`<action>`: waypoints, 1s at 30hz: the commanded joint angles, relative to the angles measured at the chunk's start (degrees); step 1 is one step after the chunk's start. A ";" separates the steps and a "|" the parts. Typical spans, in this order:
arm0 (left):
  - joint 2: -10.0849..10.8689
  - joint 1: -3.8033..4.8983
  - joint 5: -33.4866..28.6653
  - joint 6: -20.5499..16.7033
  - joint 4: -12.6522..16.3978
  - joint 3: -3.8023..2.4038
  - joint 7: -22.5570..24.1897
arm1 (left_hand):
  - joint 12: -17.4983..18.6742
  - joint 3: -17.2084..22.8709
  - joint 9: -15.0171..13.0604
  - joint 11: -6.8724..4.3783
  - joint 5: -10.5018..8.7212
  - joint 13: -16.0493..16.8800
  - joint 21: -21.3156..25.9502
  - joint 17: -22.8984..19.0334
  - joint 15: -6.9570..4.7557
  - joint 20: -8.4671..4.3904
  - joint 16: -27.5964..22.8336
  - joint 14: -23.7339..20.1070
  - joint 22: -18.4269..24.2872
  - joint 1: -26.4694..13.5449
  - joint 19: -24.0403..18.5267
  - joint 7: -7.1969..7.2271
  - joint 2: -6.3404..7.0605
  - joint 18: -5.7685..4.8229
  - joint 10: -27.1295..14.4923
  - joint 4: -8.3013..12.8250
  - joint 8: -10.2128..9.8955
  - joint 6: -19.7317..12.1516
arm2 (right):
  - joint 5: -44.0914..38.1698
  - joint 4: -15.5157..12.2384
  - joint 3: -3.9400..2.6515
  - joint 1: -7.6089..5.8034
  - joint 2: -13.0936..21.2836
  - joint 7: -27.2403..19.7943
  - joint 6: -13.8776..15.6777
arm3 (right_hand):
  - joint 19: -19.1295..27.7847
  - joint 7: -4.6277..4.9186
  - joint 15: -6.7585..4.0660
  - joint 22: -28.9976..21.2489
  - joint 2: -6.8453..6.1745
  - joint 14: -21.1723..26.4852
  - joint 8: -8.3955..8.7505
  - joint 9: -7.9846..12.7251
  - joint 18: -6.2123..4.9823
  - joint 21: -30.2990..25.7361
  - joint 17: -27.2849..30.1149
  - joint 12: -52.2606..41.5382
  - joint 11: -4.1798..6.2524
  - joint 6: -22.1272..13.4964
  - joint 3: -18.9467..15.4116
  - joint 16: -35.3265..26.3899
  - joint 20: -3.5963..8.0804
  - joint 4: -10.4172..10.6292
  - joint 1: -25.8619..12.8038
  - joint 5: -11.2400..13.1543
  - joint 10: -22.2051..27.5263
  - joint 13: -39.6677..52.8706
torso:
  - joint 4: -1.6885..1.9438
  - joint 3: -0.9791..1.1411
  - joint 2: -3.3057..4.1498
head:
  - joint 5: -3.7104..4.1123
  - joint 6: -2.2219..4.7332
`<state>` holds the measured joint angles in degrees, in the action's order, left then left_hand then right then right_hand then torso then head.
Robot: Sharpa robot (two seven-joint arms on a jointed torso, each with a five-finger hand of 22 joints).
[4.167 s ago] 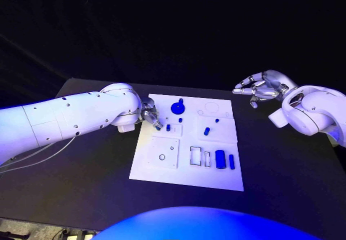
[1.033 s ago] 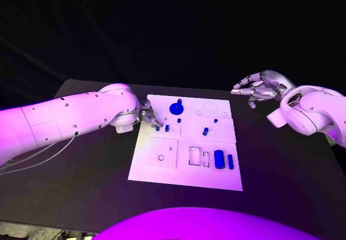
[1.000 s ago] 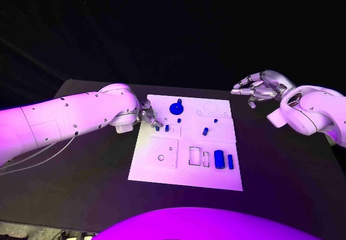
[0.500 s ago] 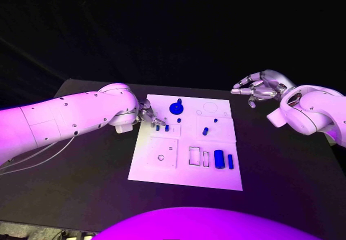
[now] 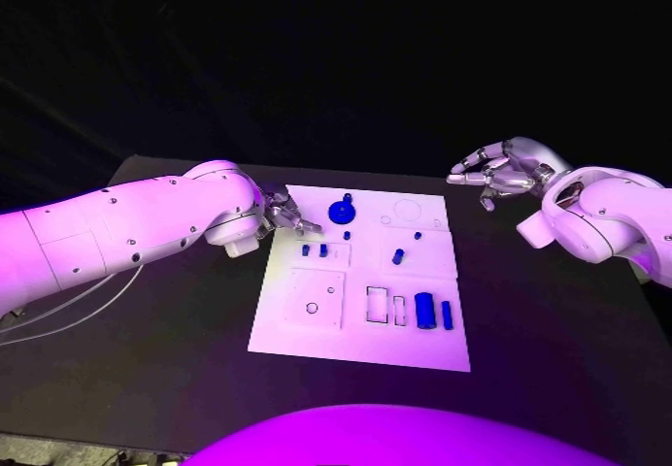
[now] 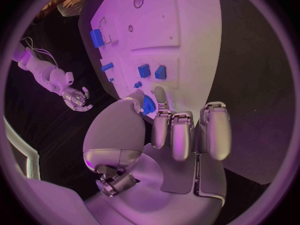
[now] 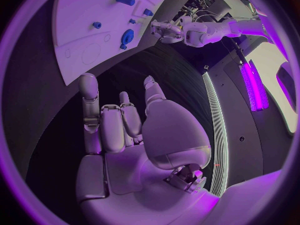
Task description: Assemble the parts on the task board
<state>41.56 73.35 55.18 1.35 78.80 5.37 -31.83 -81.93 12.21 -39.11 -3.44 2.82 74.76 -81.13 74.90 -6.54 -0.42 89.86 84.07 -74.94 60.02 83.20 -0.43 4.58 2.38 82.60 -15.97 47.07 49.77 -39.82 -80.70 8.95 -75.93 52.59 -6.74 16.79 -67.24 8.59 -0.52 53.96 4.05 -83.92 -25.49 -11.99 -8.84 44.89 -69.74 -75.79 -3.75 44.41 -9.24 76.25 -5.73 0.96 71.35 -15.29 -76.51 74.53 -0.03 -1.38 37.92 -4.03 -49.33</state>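
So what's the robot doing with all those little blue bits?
It's putting small blue parts together on the white task board. The left hand hangs over the board's far left corner, beside the round blue part, with nothing in it that I can see. The right hand waits off to the side above the black table, fingers apart and holding nothing.

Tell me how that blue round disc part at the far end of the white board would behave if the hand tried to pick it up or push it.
The blue disc part looks small and rigid, so probably light and stiff. It seems to sit low on the task board, so a push would likely slide it rather than tip it. Its smooth look suggests it may slip between the left hand's fingers.
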 commanded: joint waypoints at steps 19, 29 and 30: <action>-5.32 -0.16 19.43 -22.40 -0.86 1.74 30.58 | 46.95 20.76 17.36 7.60 -0.06 -48.17 31.60 -19.81 6.72 5.73 -28.87 -14.15 21.77 22.57 -17.29 -7.08 8.62 7.16 -32.87 9.51 -19.69 -3.45 | -0.07 0.11 -0.02 0.05 -0.27 -0.81 -0.04 | 0.52 0.01 0.12 -0.17 0.53 -0.99 -0.45 -0.06 -0.56 -0.48 0.08 0.15 -0.10 -0.39 -0.58 -0.45 -0.07 0.07 -0.17 -0.25 0.29 -0.24 | -0.04 0.07 -0.03 | 1.57 1.88; -7.50 -0.49 29.66 -18.36 -3.23 2.39 26.89 | 51.65 20.36 21.46 6.94 -0.09 -53.98 17.61 -12.58 5.68 5.06 -20.26 -7.34 9.46 20.84 -8.73 -5.41 10.62 4.35 -30.99 10.33 -23.85 1.05 | -0.07 0.05 -0.02 0.08 -0.21 -0.77 -0.15 | 0.42 0.00 0.12 -0.01 0.55 -1.05 -0.47 -0.06 -0.52 -0.28 -0.13 0.03 -0.10 -0.40 -0.59 -0.31 -0.07 0.06 -0.15 -0.28 0.17 -0.11 | 0.03 0.07 0.02 | 1.92 2.04; -7.66 -0.50 30.21 -17.69 -3.39 2.40 26.53 | 52.18 20.17 21.89 6.80 -0.08 -54.67 15.67 -11.46 5.40 4.85 -19.03 -6.31 7.75 20.69 -7.56 -5.25 10.66 3.94 -30.46 10.45 -24.39 1.53 | -0.07 0.06 -0.02 0.08 -0.23 -0.77 -0.15 | 0.42 0.00 0.12 -0.01 0.55 -1.05 -0.47 -0.06 -0.52 -0.28 -0.13 0.03 -0.10 -0.40 -0.59 -0.31 -0.07 0.06 -0.15 -0.28 0.17 -0.11 | 0.06 0.07 0.03 | 1.95 2.05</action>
<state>34.13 72.88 79.32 -18.58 75.60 7.76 -4.24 -30.06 32.56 -17.46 3.38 2.77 20.46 -64.36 62.80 -1.00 4.55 70.13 77.18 -66.22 80.79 74.98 -5.72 14.94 7.01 51.82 -5.63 22.97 50.97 -39.81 -80.62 8.95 -75.88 52.41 -7.09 16.79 -67.03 8.59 -0.52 53.89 4.05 -83.92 -25.71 -11.97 -8.84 44.59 -69.82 -75.80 -3.75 44.41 -9.64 76.01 -5.94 1.04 71.35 -15.29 -76.51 74.40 -0.03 -1.33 37.92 -2.14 -47.26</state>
